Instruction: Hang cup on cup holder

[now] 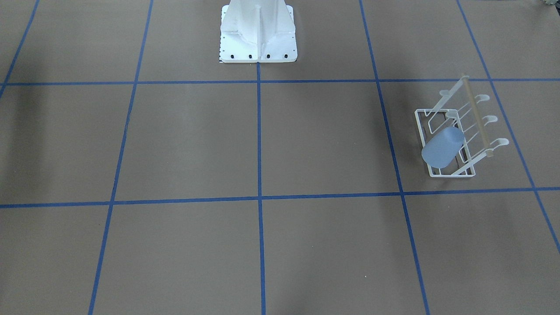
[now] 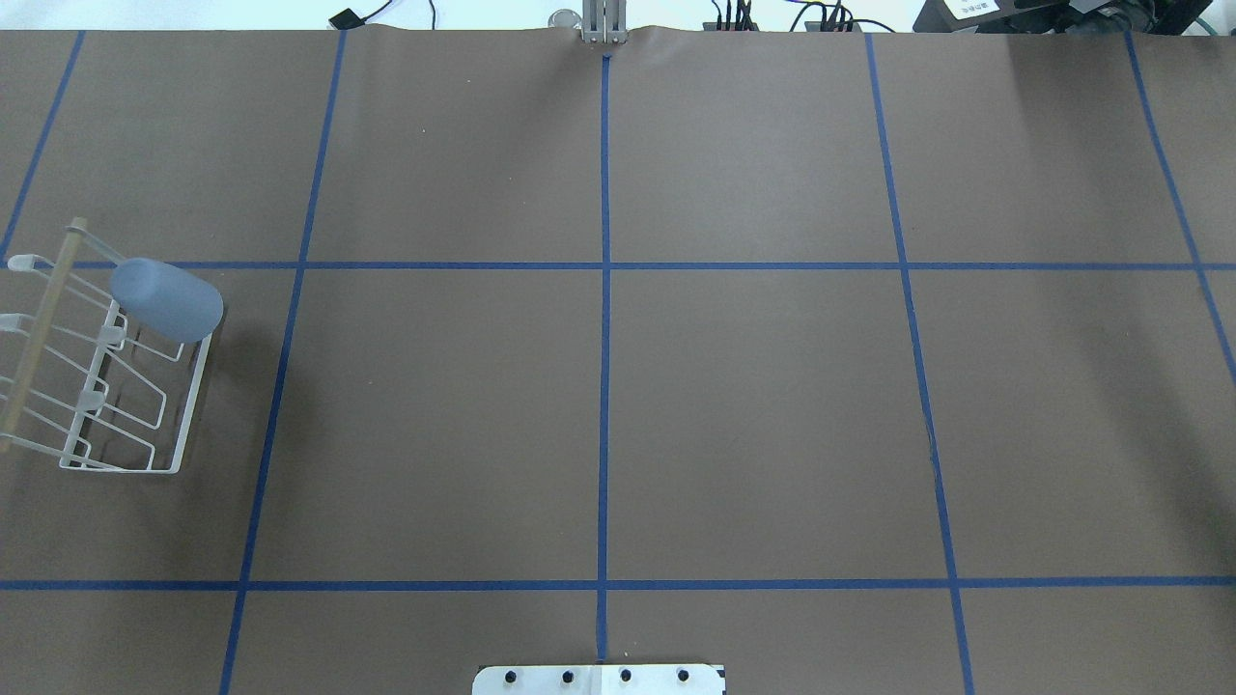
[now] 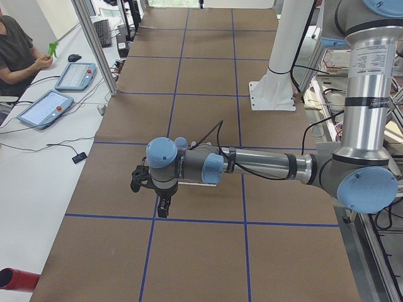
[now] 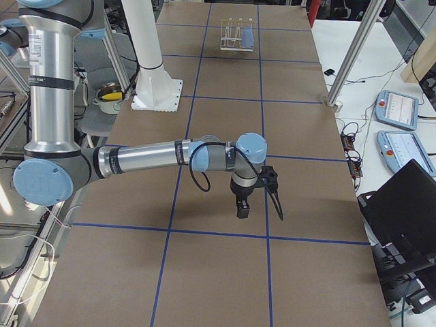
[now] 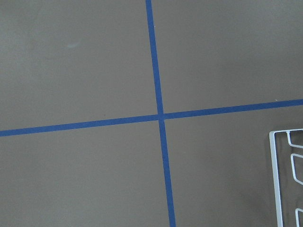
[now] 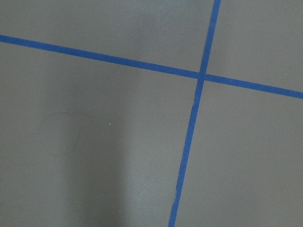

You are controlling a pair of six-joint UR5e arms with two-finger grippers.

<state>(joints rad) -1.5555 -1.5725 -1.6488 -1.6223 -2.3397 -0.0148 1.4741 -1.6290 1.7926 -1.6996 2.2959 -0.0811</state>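
The pale blue cup (image 2: 166, 299) sits tilted over a slanted peg at the far end of the white wire cup holder (image 2: 132, 469), at the table's left edge. The front-facing view shows the same cup (image 1: 442, 148) on the cup holder (image 1: 453, 174), with the tan wooden bar along the top. In the right side view both are small and far away. My left gripper (image 3: 162, 206) hangs point-down above the table and touches nothing. My right gripper (image 4: 242, 208) hangs the same way over bare table, far from the cup. I cannot tell whether either is open or shut.
Brown table cover with a grid of blue tape lines (image 2: 605, 290). The white robot base (image 1: 258, 35) stands at the robot's edge. A corner of the cup holder's base frame (image 5: 276, 179) shows in the left wrist view. A seated person (image 3: 16, 53) and tablets are beside the table.
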